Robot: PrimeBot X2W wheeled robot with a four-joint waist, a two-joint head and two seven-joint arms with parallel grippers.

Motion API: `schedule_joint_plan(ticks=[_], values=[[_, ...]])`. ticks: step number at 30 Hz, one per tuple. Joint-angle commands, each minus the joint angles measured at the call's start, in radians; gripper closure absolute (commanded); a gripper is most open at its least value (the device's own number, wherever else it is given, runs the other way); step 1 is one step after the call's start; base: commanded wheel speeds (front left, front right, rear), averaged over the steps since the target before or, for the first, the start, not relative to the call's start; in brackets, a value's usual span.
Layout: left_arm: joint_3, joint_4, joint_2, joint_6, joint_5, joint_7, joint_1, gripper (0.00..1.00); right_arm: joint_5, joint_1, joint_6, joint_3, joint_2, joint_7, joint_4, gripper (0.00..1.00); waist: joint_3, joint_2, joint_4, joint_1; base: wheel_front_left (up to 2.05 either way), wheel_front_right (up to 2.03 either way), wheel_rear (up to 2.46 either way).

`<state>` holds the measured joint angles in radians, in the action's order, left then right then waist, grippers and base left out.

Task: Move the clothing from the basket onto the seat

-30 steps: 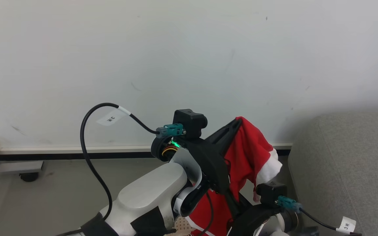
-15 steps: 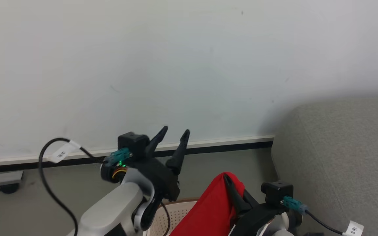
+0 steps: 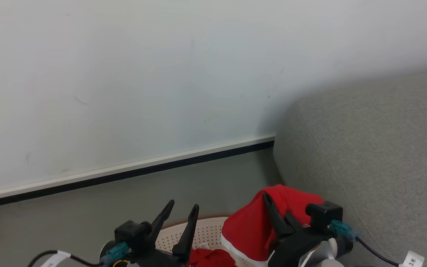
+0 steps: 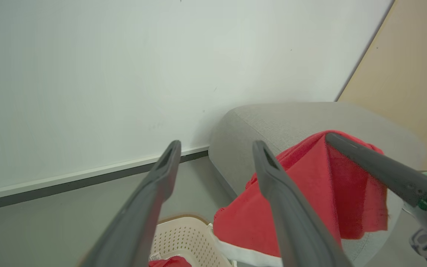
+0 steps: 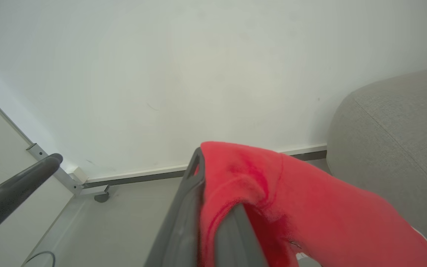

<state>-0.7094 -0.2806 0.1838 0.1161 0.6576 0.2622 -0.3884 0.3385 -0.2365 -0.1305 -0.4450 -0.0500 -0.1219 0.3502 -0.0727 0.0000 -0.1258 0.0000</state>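
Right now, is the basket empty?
Not empty: one red garment lies in the basket; the right hand holds another garment.

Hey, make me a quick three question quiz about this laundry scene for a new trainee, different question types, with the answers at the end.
1. True or false: the right gripper is shut on a red garment.
2. On the left gripper, the jaws are: A) open with nothing between them; B) shut on red fabric; C) shut on nothing.
3. Fill in: the second red garment lies in the ____.
Key: 1 true; 2 A; 3 basket.
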Motion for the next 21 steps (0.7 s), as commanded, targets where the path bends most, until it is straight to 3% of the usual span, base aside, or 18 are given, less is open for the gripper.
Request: schedule_joint_plan(ticks=[1,7,13,21], values=[[0.023,0.015,0.005,-0.001,-0.023,0.004,0.035,0.00,-0.010,-0.002,0.000,-0.001,-0.001,0.004,-0.011,1.00,0.032,0.0000,-0.062,0.0000,0.00,0.00,0.00],[0.114,0.088,0.016,-0.003,-0.103,0.004,0.142,0.00,-0.037,-0.048,0.000,0.006,-0.002,0.032,-0.047,1.00,0.076,0.0000,-0.171,0.0000,0.00,0.00,0.00],[0.189,0.169,0.041,0.007,-0.163,0.004,0.193,0.00,-0.037,-0.191,0.000,-0.015,-0.026,0.055,-0.095,1.00,0.172,0.0000,-0.284,0.0000,0.00,0.00,0.00],[0.182,0.296,0.156,-0.010,-0.251,-0.037,0.170,0.00,0.052,-0.480,0.000,-0.015,-0.083,-0.006,-0.111,1.00,0.381,0.0000,-0.421,0.0000,0.00,0.00,0.00]])
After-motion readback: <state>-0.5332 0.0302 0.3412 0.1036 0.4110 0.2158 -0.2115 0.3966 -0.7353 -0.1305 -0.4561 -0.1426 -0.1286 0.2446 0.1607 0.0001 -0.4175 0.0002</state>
